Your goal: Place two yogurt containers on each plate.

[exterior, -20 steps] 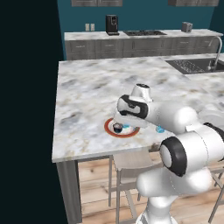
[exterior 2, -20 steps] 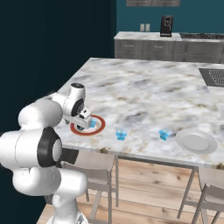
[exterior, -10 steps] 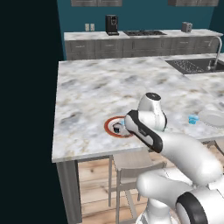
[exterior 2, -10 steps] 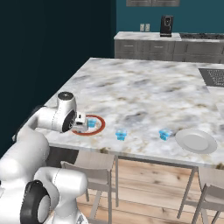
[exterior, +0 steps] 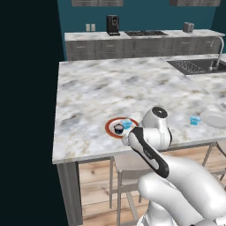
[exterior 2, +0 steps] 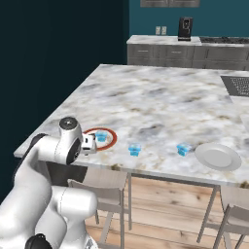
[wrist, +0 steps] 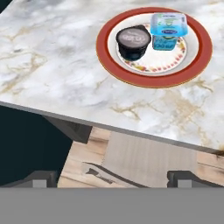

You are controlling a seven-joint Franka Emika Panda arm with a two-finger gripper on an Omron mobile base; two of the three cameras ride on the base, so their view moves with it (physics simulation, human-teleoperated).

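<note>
- You are looking at a dark teal kitchen with a grey-veined marble island counter [exterior: 132, 88]; a back counter carries a black coffee machine [exterior: 113, 24], and a sink [exterior: 194, 66] is set in at the right
- On your left, close to the counter's near edge, sits the orange-rimmed plate [wrist: 197, 61] with two cups standing upright on it, tops up
- The black yogurt cup [wrist: 132, 42] is on the left half of that plate, and the pale blue yogurt cup on the plate [wrist: 167, 30] is just beside it on the right; in the hand view you cannot tell whether their sides touch
- The gripper [exterior 2: 89, 144] hangs beyond the counter's near edge, beside that plate, its fingers spread wide with nothing between them; below them you see wood floor and a stool seat [wrist: 148, 159]
- Moving right along the near edge, a second blue cup [exterior 2: 134, 150] stands upright on bare marble, well apart from the plate
- A third blue cup [exterior 2: 183, 149] stands further right, near the plain white-grey plate [exterior 2: 217, 156], which lies flat at the right end
- Behind this row you have wide open marble across the middle and far side of the island
</note>
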